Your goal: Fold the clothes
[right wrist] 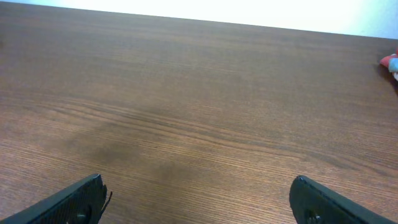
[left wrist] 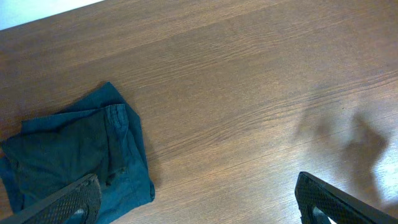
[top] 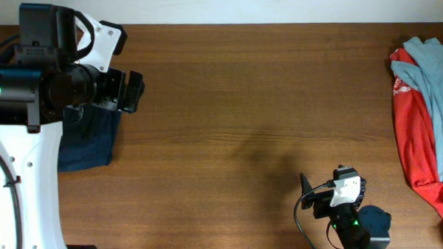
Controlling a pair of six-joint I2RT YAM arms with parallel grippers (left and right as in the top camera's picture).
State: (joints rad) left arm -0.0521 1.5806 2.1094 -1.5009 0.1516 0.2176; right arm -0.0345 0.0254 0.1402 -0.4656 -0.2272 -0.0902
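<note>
On the left side of the brown wooden table (top: 244, 103): a dark blue cloth (top: 88, 142) lies in a small, fairly neat bundle. It looks folded to me.
Far right edge: a red cloth (top: 413, 131) and a light grey-blue cloth (top: 438, 65) lie in a messy heap, the grey-blue one partly over the red one. I think they are not folded yet.
Left gripper (left wrist: 199, 202): it hangs above the table just beside the blue bundle. Its jaws are wide apart and hold nothing.
Right gripper (right wrist: 199, 202): it is near the front edge, well apart from the heap. Its jaws are wide apart too, with nothing between them.
Middle of the table: just bare wood.
Done: maybe one piece, the blue one.
Left to do: the two pieces in the heap, as far as I can see.
</note>
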